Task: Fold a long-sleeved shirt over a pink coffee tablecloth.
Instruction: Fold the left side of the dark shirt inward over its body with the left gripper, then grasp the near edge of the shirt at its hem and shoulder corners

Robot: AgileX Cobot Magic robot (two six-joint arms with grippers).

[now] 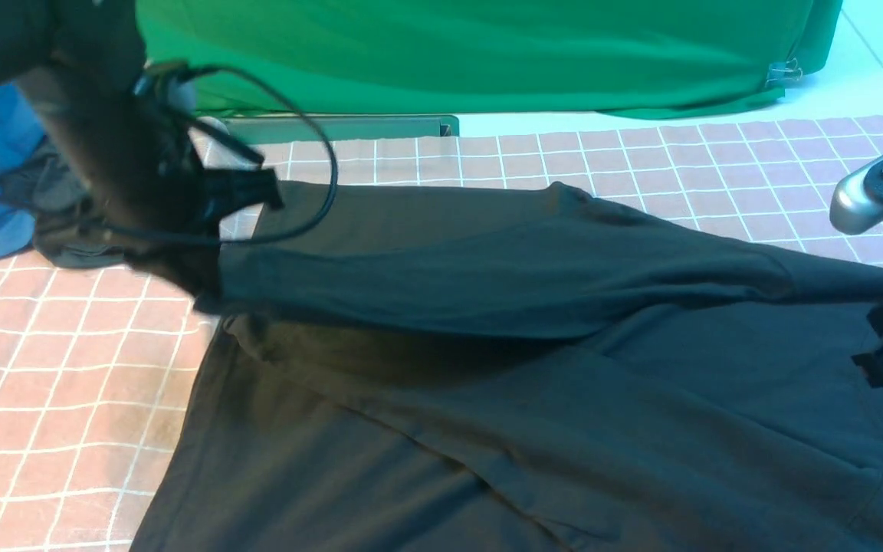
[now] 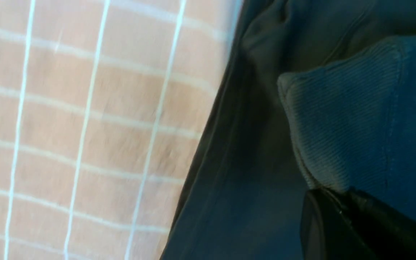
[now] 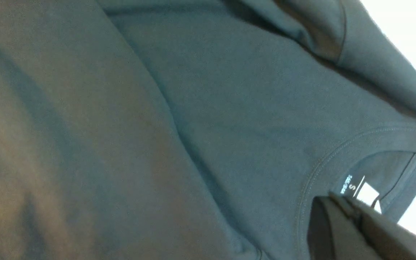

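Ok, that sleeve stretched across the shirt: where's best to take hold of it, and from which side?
I'd take the ribbed cuff, approached from the robot's left, in line with the sleeve. It is the thick free end, raised off the shirt body, and the left pincer is shut on it there.

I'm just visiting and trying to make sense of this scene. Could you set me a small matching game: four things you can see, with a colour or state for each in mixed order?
Things:
1. long-sleeved shirt
2. tablecloth
3. backdrop cloth
4. left claw

Colour or state:
A. plain green
B. shut, gripping a sleeve end
C. black, lying across the table
D. pink with a white grid

Pairs: 1-C, 2-D, 3-A, 4-B
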